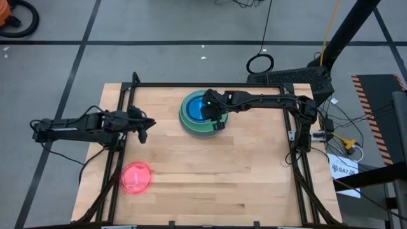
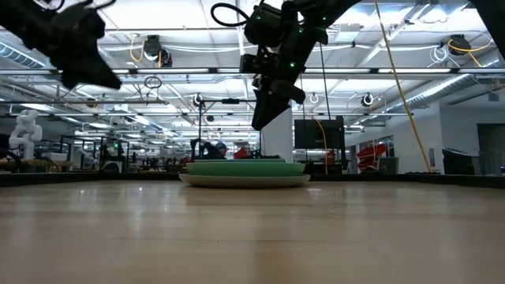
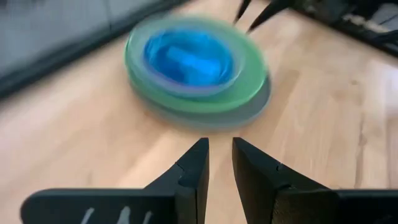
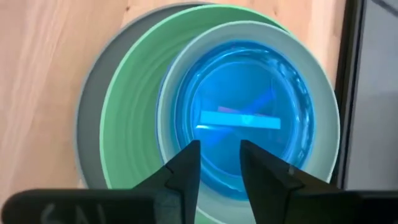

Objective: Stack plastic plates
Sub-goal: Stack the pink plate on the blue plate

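Note:
A stack of plates rests on the table's far middle: grey at the bottom, then green, pale mint, and blue on top. It also shows in the low view and, blurred, in the left wrist view. A pink plate or pair lies flat near the left front. My right gripper hovers above the stack, fingers pointing down, nearly together, holding nothing. My left gripper hangs over the table's left side, facing the stack, fingers nearly together and empty.
A black frame runs along the table's far edge and sides. Bare wood stretches between the stack and the near edge, right of the pink plate. Cables and equipment lie off the table to the right.

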Motion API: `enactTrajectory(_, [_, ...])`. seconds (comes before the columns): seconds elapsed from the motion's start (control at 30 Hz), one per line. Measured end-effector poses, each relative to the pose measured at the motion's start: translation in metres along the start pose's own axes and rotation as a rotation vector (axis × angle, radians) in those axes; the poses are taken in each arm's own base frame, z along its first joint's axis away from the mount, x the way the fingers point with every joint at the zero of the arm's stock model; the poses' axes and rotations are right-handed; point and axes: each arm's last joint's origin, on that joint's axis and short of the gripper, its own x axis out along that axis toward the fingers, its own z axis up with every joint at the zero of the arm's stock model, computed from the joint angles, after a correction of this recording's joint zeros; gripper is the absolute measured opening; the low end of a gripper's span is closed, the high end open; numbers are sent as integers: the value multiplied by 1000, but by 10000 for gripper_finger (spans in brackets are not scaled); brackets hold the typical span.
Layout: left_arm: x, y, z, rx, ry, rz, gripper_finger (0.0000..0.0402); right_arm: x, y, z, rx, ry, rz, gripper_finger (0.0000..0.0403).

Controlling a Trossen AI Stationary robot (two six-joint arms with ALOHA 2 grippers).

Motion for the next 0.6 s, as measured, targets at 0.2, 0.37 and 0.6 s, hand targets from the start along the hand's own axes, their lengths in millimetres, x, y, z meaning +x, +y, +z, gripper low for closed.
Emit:
enactTrajectory(0.2, [4,5,-17,-203,198,88,77,-1,8,3,88,9,21,101])
enactTrajectory(0.37, [15,-6,-24,-210,373,2,77,-2,22,11,63,-2,41,96])
enactTrajectory(0.6, [21,-21,-41,-45,648,-149,76,-4,34,15,59,10,67,95])
